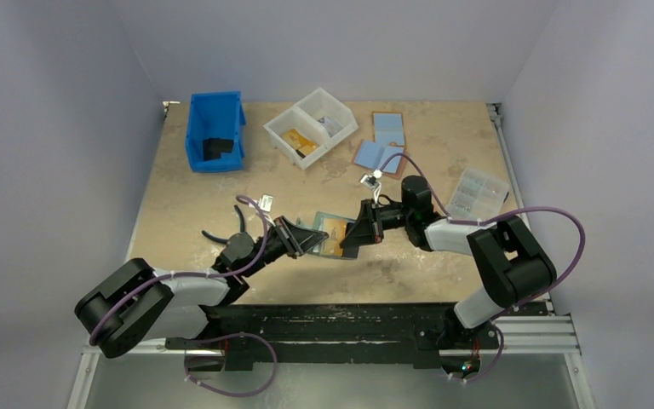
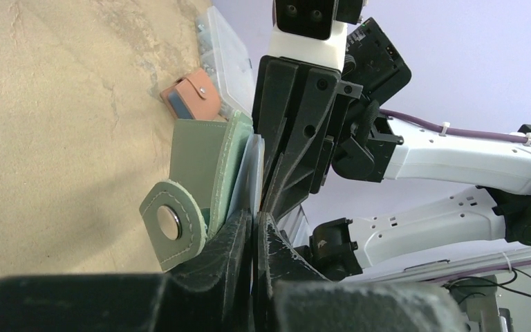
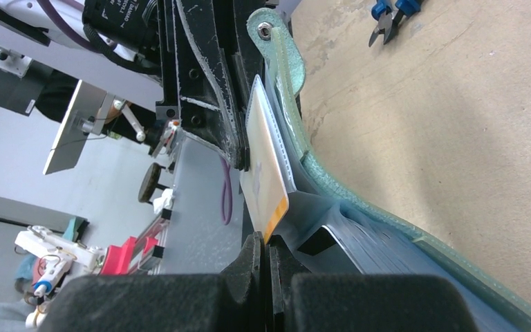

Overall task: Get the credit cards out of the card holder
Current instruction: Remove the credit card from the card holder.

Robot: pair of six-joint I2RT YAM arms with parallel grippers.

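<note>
The teal card holder (image 1: 328, 234) is held up off the table between my two grippers. The left wrist view shows its snap tab (image 2: 173, 225) and green cover (image 2: 197, 159). My left gripper (image 2: 256, 225) is shut on a thin clear sleeve at the holder's edge. A tan-orange credit card (image 3: 266, 173) sticks out of the sleeves, and my right gripper (image 3: 266, 242) is shut on its lower corner. The teal cover (image 3: 359, 200) curves away to the right of that card. A dark card edge (image 3: 332, 235) shows inside a sleeve. The two grippers face each other, almost touching.
A blue bin (image 1: 215, 132) and a white divided tray (image 1: 311, 126) stand at the back. Flat light-blue-and-brown wallets (image 1: 387, 128) lie back right. A clear plastic box (image 1: 477, 194) is at right, with a salmon-pink wallet (image 2: 192, 97) beside it. Pliers (image 3: 387, 14) lie near my left arm.
</note>
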